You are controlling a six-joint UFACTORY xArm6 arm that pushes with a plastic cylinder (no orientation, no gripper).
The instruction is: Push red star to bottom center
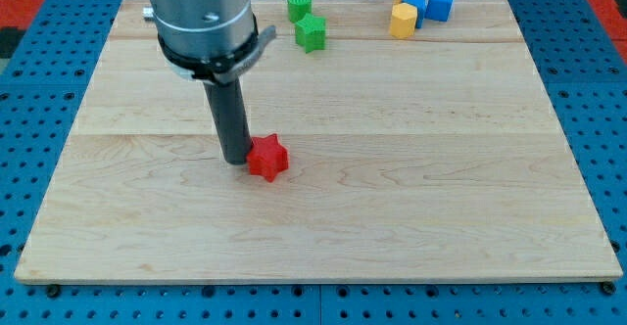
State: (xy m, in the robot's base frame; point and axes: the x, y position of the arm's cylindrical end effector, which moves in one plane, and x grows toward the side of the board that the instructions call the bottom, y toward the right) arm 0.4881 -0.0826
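Tip touching the red star from its left near the wooden counter centre, apparently placed to shove it right and nearer toward bottom centre; no jaws on this rod, green and yellow-blue clusters far away.

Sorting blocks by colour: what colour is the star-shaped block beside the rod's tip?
Red. The red star sits just right of my tip, clearest in the camera view.

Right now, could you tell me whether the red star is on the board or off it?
On the board. The red star lies on the wooden board, left of centre, with my tip against its left side.
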